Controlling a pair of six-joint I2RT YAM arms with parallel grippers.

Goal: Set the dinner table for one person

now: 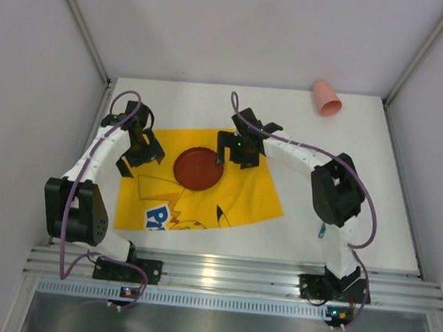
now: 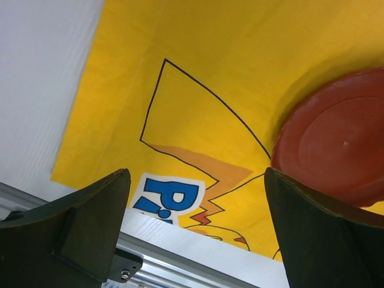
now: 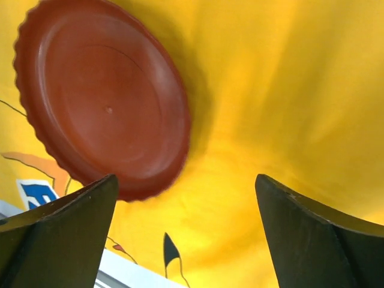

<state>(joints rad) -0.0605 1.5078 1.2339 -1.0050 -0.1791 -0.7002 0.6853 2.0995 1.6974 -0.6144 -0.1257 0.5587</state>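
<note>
A yellow cartoon-printed placemat (image 1: 234,195) lies on the white dinner table (image 1: 352,150). A dark red plate (image 1: 198,168) sits on the placemat's far middle; it also shows in the left wrist view (image 2: 342,150) and the right wrist view (image 3: 102,102). My left gripper (image 1: 143,149) hovers over the placemat's left part, open and empty, left of the plate. My right gripper (image 1: 237,148) hovers just right of the plate, open and empty. A pink cup (image 1: 326,98) lies on its side at the table's far right.
A ridged aluminium rail (image 1: 226,276) runs along the near edge, by both arm bases. A small blue-green object (image 1: 322,231) lies under the right arm. Grey walls close the table on three sides.
</note>
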